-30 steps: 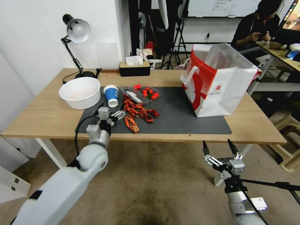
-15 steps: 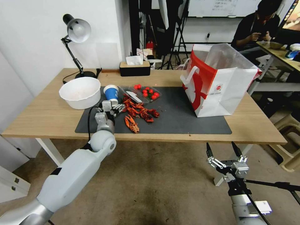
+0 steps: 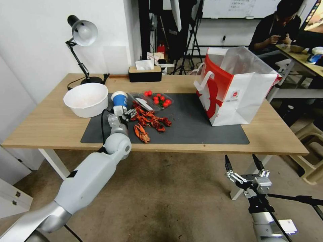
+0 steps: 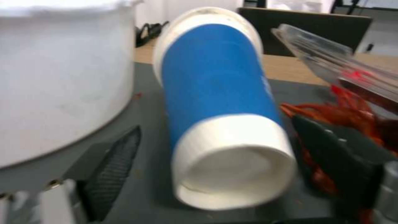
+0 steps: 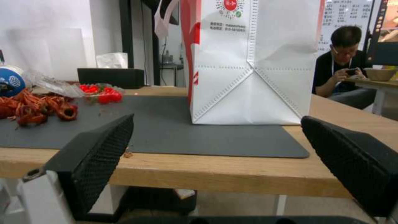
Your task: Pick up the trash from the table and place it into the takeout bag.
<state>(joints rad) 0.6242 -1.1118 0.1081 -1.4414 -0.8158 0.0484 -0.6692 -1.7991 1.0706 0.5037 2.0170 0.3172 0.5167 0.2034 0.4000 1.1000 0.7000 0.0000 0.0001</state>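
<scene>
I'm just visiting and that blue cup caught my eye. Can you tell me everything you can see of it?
The blue paper cup has a blue wall with a white rim and a white band around its base. It looks like paper. It lies on its side on the dark mat beside the white bowl, with red crayfish shells on its other side. The left gripper is open, one finger on each side of it.

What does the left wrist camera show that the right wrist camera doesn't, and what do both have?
Left wrist camera alone: the white bowl beside the blue cup, and the left gripper open, its fingers either side of the cup's base.

Right wrist camera alone: the takeout bag standing on the mat, the cherry tomatoes, a seated person behind, and the right gripper open, in front of the table edge.

Both: the blue cup, the red crayfish shells, the clear tray, the mat and the black tissue box.
</scene>
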